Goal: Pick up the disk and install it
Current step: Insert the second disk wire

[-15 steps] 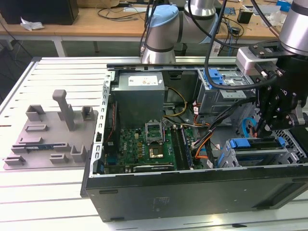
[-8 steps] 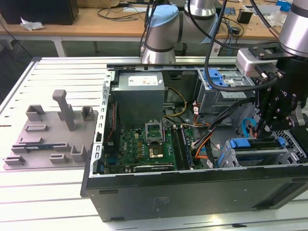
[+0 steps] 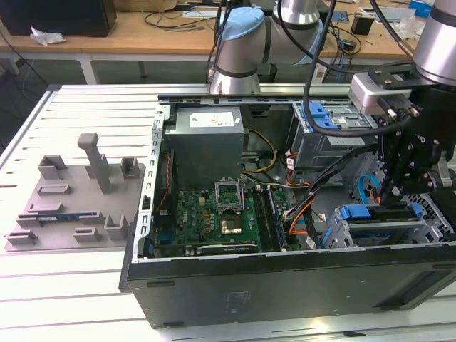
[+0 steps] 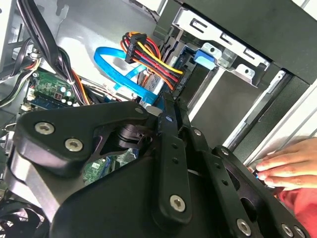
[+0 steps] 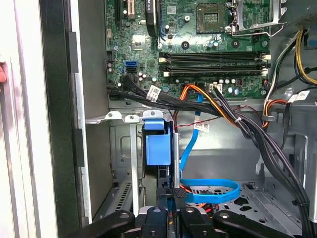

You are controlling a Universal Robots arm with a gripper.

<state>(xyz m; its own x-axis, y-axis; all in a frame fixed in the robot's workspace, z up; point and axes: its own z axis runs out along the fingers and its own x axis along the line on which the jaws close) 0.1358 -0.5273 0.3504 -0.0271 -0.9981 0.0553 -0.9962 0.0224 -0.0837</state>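
Over the cage (image 3: 381, 234) at the exterior view's right, gripper (image 3: 390, 194) poised at the end of the disk (image 5: 157, 144), edge-on in its slot; grip impossible to tell. Beyond, motherboard (image 5: 198, 49).

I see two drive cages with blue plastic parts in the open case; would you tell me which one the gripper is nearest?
The gripper is at the drive cage near the case's front edge, on the exterior view's right. The other drive cage sits farther back, beside the power supply.

Blue-bracketed disk (image 5: 157, 148) edgewise in drive bay
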